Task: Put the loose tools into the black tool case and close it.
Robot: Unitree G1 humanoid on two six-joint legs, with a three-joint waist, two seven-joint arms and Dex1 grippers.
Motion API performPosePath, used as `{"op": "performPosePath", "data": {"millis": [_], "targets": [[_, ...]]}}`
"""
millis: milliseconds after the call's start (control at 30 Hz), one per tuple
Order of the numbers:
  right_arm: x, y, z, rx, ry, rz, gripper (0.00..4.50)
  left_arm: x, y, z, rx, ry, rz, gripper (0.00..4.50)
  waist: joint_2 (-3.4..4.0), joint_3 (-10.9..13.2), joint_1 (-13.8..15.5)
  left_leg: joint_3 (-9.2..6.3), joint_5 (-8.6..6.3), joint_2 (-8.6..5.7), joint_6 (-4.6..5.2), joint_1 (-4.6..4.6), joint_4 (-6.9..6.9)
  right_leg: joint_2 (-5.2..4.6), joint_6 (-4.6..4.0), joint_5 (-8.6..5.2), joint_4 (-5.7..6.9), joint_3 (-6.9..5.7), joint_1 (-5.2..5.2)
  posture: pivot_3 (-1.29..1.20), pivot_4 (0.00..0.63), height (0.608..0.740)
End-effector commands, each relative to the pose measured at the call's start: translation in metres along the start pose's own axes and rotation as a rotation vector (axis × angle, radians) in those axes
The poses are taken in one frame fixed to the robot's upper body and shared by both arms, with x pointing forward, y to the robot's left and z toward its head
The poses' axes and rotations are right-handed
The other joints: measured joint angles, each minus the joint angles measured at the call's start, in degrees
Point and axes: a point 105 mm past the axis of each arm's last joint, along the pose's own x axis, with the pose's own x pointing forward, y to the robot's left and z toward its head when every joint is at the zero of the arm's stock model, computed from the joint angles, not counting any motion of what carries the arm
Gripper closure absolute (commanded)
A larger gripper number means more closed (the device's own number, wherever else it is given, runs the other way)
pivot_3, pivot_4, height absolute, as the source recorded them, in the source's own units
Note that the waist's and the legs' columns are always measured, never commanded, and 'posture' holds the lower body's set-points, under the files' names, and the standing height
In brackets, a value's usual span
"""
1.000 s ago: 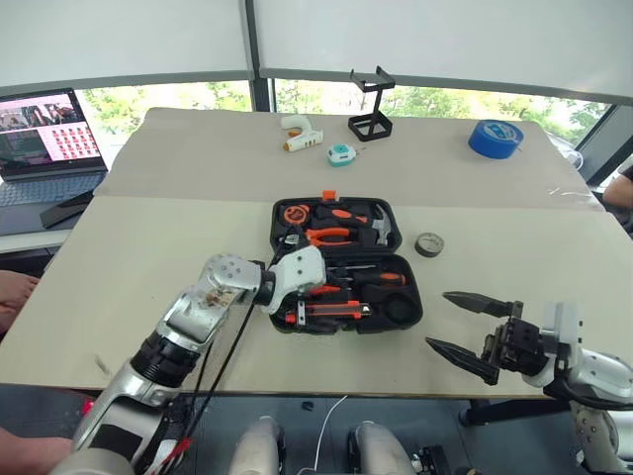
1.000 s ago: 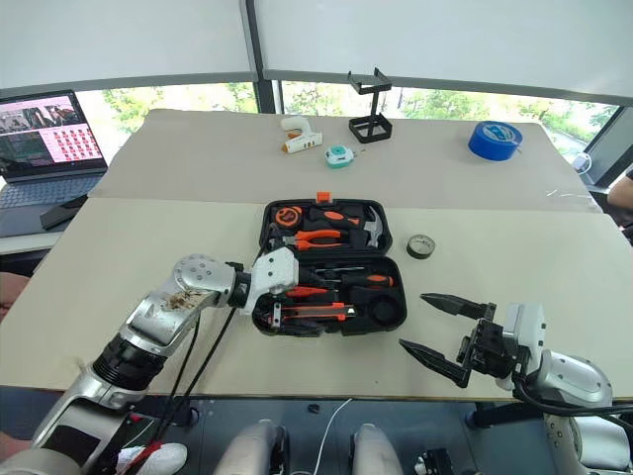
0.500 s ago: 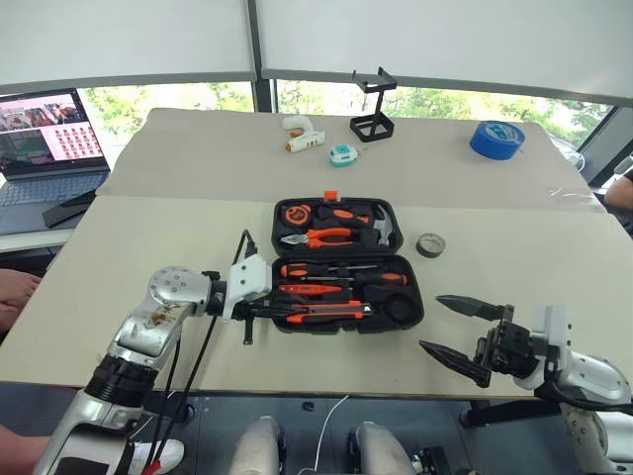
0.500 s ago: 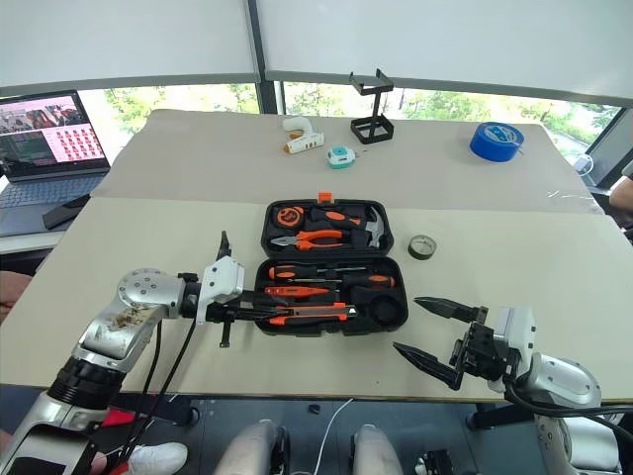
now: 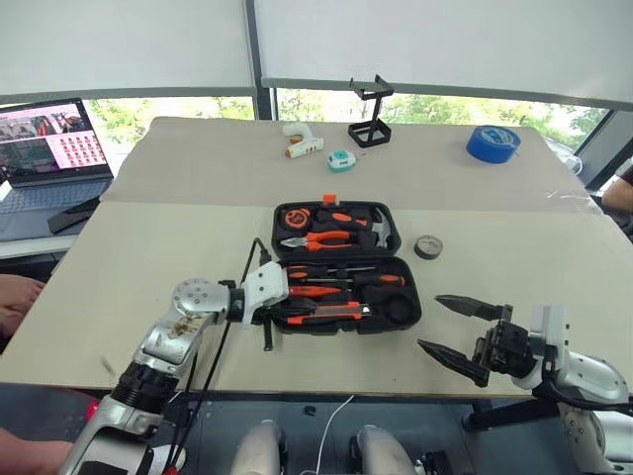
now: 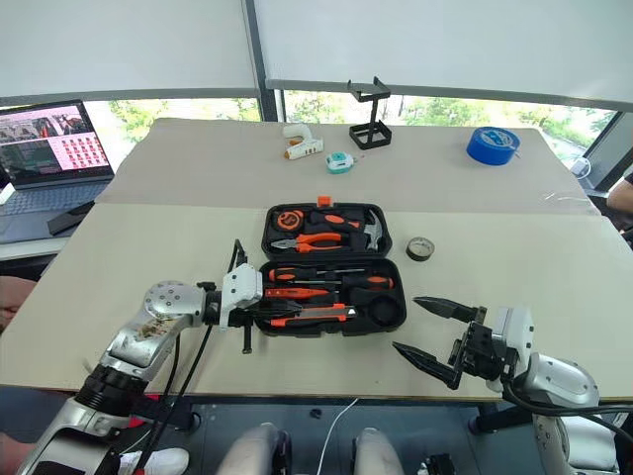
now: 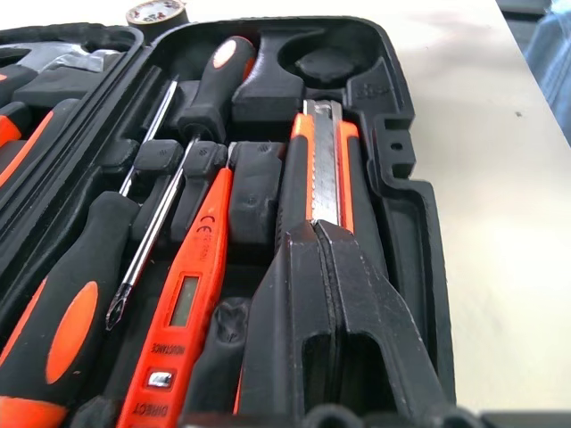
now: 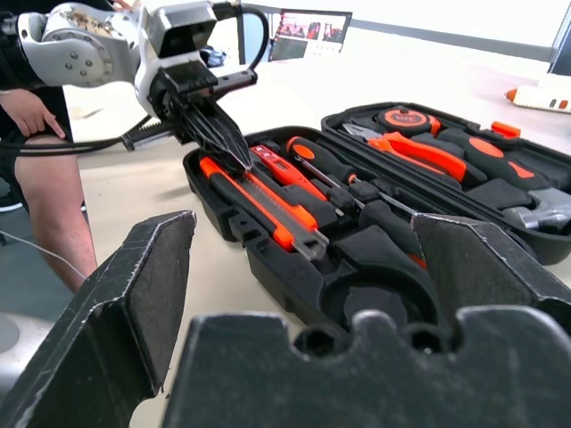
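The black tool case (image 5: pixel 278 226) lies open in the middle of the table. Its near half holds two black-and-orange screwdrivers (image 5: pixel 379 280), a slim orange screwdriver (image 7: pixel 183 303) and the orange-black utility knife (image 7: pixel 323 160). My left gripper (image 7: pixel 321 232) is shut, empty, its tips over the knife's left end at the case's near-left corner (image 5: pixel 289 309). The small dark tape roll (image 5: pixel 428 246) lies on the table just right of the case. My right gripper (image 5: pixel 432 324) hovers open near the table's front edge, right of the case, holding nothing.
A blue tape roll (image 5: pixel 494 142), a teal tape measure (image 5: pixel 340 158), a black wire stand (image 5: pixel 368 114) and a white tool (image 5: pixel 302 143) sit at the far side. A laptop (image 5: pixel 45 143) stands far left. A person's hand (image 5: pixel 15 297) shows at the left edge.
My left gripper has shut and sunk from above the case's left end down to the knife. The right gripper has stayed where it was, open.
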Motion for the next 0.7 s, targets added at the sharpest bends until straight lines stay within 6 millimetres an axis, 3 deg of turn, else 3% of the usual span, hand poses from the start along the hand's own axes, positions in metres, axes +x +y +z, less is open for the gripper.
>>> {"op": "performPosePath", "data": {"millis": [33,433,533,700], "targets": [[-0.001,-0.004,0.01,-0.046,-0.019,-0.014,0.0,0.008,-0.01,-0.037,-0.13,0.137,-0.017,4.49,0.07,-0.1,0.0,-0.01,0.0,0.0,0.0,0.0,0.0,0.0,0.0,0.0,0.0,0.01,0.0,0.0,0.15,0.74],[0.001,-0.007,0.012,-0.055,-0.022,-0.015,0.0,0.015,-0.02,-0.051,-0.237,0.235,-0.052,4.49,0.9,-0.8,0.2,-0.01,-0.01,-0.04,0.01,0.07,-0.01,-0.01,0.01,-0.01,-0.06,0.08,0.06,0.0,0.15,0.74],[0.001,-0.008,0.012,-0.053,-0.024,-0.019,0.0,0.009,-0.02,-0.058,-0.294,0.289,-0.046,4.49,0.88,-0.9,0.1,-0.01,-0.01,-0.04,0.02,0.05,-0.01,0.0,0.0,-0.02,-0.08,0.08,0.05,0.0,0.15,0.74],[0.0,-0.008,0.013,-0.062,-0.022,-0.032,0.0,0.0,-0.014,-0.046,-0.215,0.185,-0.002,4.49,0.85,-0.9,-0.2,-0.03,-0.02,-0.01,0.04,0.07,-0.07,0.01,-0.04,-0.04,-0.08,0.11,0.03,0.0,0.15,0.74]]}}
